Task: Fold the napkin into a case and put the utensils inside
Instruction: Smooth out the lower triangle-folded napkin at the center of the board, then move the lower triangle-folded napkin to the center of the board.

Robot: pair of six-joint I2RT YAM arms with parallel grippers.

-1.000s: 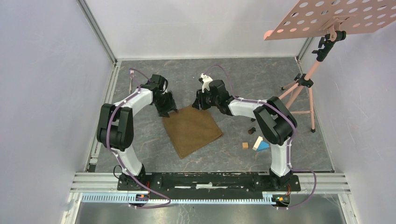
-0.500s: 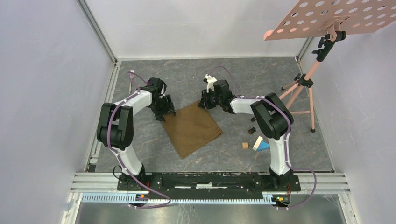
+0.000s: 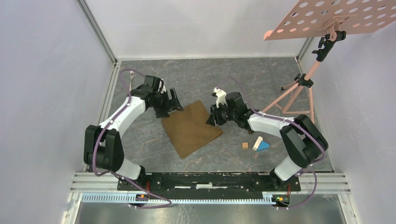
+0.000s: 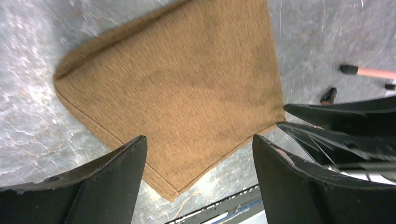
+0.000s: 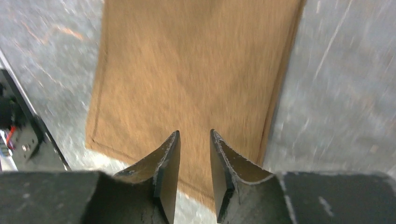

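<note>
From above, we saw the soft brown square cloth napkin (image 3: pixel 191 128) lying flat on the grey table (image 3: pixel 243 84), turned cornerwise between the arms. The left gripper (image 3: pixel 173 103) stood just off its far-left edge and the right gripper (image 3: pixel 211 119) at its right corner, both equally near.

On the left wrist, the jaws gaped wide, with cloth ahead.

On the right wrist, the jaws were narrowly parted and seemingly empty, with cloth beneath.

We could read no writing.

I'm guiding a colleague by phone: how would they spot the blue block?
From the pink tripod at the right, look nearer, beside the right arm. Of three blocks there, the blue block is rightmost, against a pale block; the tan cube lies apart.
</note>
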